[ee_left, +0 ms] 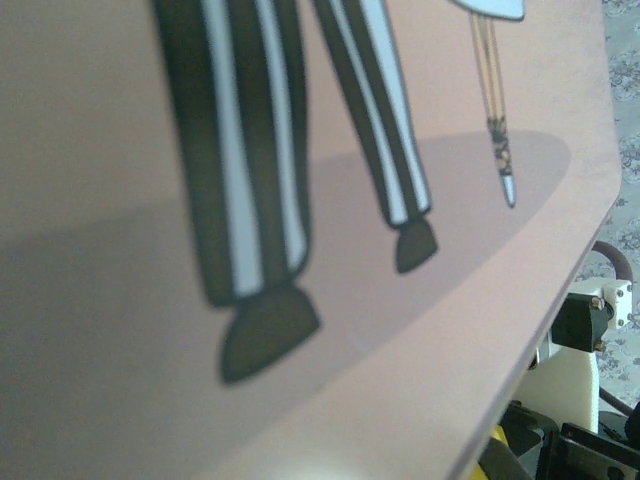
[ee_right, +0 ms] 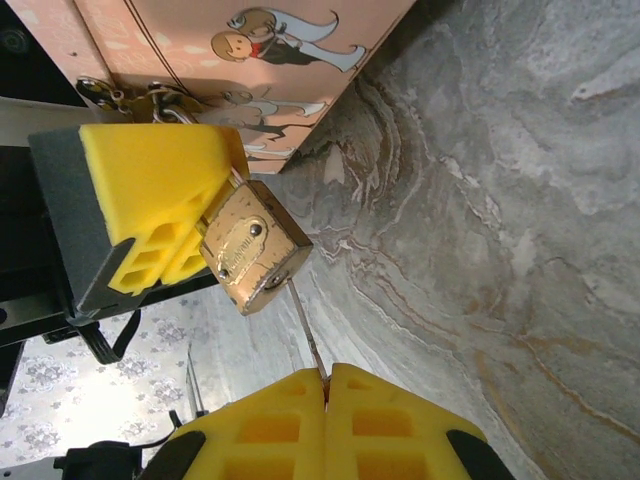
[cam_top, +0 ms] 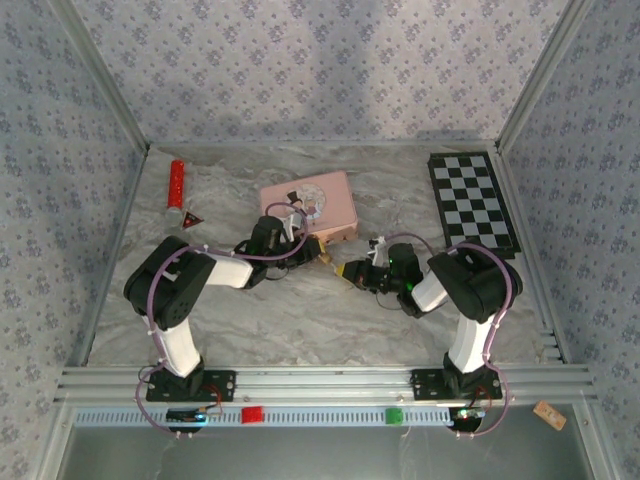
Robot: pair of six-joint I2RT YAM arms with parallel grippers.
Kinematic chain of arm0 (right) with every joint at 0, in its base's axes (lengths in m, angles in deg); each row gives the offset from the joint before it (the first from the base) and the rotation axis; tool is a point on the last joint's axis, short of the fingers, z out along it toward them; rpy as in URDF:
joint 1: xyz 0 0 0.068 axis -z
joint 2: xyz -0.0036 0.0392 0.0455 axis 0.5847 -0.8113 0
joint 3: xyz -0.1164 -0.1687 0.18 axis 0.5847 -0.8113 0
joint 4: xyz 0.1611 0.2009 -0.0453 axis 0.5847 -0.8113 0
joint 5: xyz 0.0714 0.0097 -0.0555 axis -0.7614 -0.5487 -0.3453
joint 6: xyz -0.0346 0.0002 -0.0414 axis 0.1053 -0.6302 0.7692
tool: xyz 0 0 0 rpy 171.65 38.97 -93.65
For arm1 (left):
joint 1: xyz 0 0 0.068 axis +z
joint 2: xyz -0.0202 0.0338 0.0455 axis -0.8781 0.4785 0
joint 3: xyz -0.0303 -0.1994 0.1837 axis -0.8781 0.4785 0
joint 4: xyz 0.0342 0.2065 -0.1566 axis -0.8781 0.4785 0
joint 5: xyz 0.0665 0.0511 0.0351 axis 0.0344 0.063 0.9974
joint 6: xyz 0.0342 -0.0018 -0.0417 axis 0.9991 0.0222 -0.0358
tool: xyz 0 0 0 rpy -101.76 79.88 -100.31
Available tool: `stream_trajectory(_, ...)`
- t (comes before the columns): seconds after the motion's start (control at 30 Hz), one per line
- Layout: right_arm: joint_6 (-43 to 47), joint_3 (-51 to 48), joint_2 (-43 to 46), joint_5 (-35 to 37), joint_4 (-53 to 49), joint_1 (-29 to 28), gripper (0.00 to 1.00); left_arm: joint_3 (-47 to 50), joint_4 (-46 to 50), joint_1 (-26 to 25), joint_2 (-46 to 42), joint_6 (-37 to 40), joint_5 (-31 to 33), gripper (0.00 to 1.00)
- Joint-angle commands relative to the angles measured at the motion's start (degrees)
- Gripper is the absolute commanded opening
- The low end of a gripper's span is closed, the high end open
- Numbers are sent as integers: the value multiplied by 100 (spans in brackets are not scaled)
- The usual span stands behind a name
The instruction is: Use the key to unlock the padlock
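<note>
Padlock [ee_right: 250,250] in left pincer [cam_top: 312,247] (key [ee_right: 305,335] touching).

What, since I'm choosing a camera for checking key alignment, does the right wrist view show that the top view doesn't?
Right wrist: the key's thin shaft running from the shut right gripper to the padlock, with a finger of the left gripper against it. Top: the left arm, the right arm, the chessboard, a red tube. Both: padlock, pink tin, marble table.

Black-and-white arms [cam_top: 185,285] carry purple cables [cam_top: 150,305] and yellow-padded pincers [ee_right: 325,378].
</note>
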Motion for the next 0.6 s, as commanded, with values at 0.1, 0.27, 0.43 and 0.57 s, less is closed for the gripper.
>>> stream_trajectory(0.1,-161,67,-120,-126,367,28,0,175,8,35,-83,-817,-664,8)
stream_trajectory(0.27,-274,89,-260,-174,563,-21,0,188,-164,25,-68,-910,-672,9)
stream_trajectory(0.43,-360,50,-332,-174,756,-83,0,210,-295,29,-48,-956,-661,9)
stream_trajectory(0.57,-459,39,-350,-176,926,-95,0,206,-362,29,-12,-982,-677,9)
